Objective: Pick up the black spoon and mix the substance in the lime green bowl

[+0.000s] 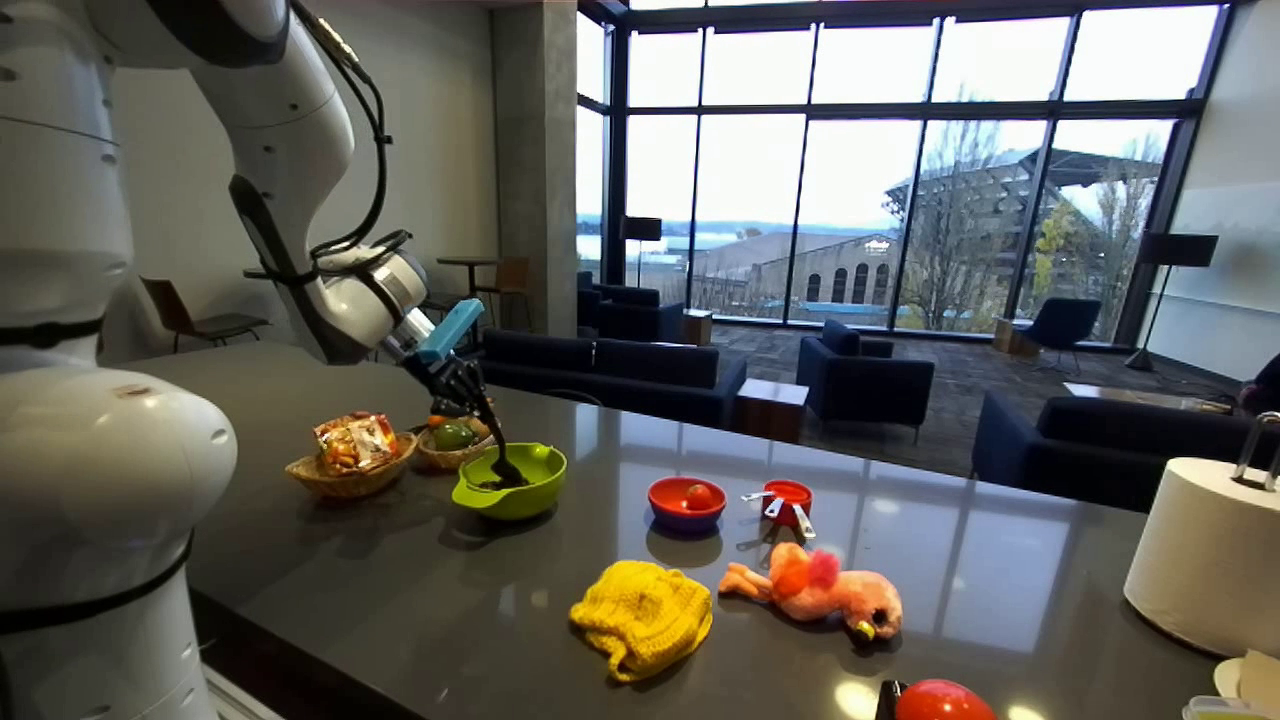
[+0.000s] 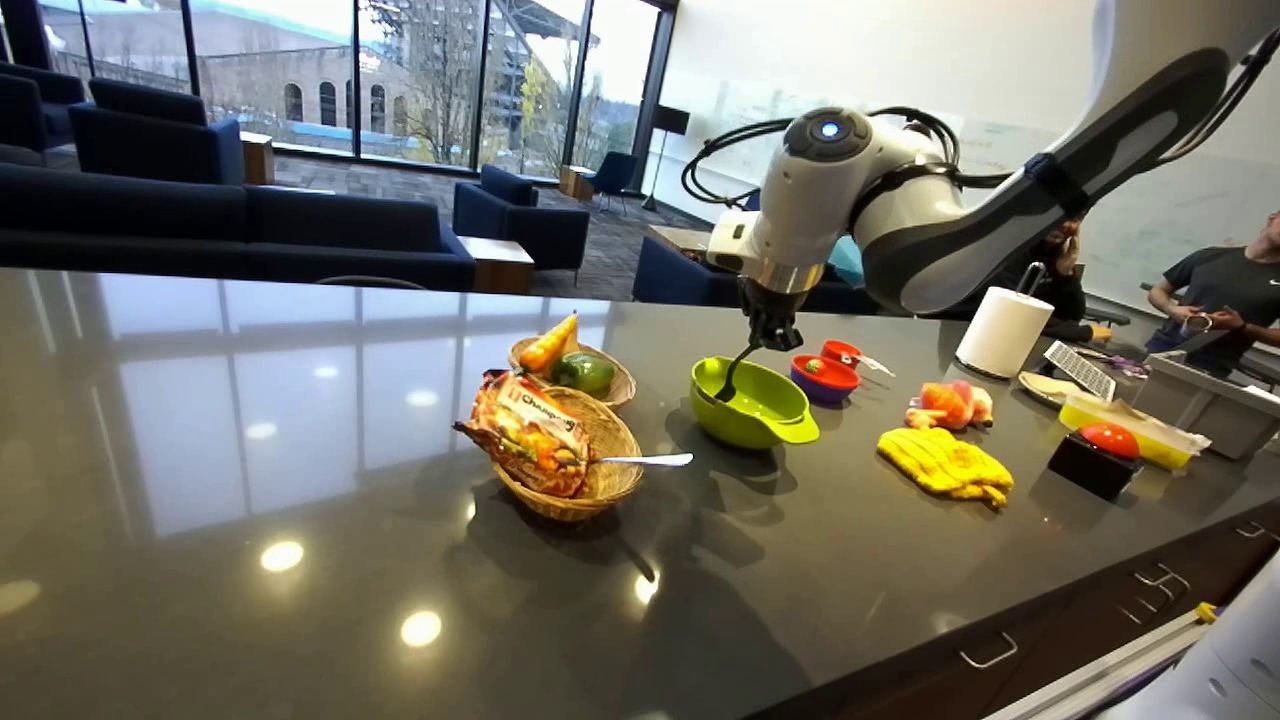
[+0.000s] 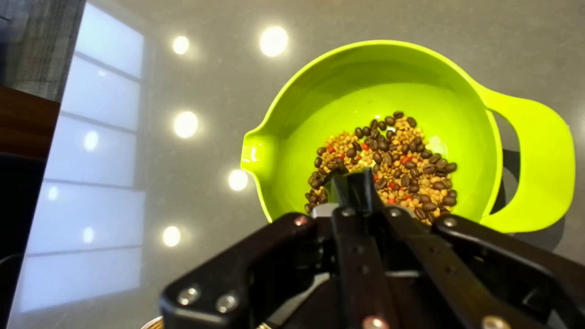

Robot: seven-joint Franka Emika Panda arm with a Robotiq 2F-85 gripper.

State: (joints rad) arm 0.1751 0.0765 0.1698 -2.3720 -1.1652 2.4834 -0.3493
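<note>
The lime green bowl [image 1: 515,500] stands on the dark counter and also shows in an exterior view [image 2: 735,425]. In the wrist view the bowl [image 3: 411,91] has a spout at left and a handle at right. It holds a mix [image 3: 406,169] of dark beans, tan grains and red bits. My gripper [image 1: 462,395] is above the bowl, shut on the black spoon [image 1: 497,435]. The spoon also shows in an exterior view [image 2: 737,372], slanting down with its head in the bowl at the mix. In the wrist view the fingers [image 3: 354,208] hide most of the spoon.
A wicker basket [image 1: 340,485] with a snack packet and a fruit basket [image 1: 455,458] stand beside the bowl. Also there are a red bowl [image 1: 668,490], a red measuring cup [image 1: 790,492], a yellow knit cloth [image 1: 640,620], a plush flamingo [image 1: 820,590] and a paper roll [image 1: 1195,560].
</note>
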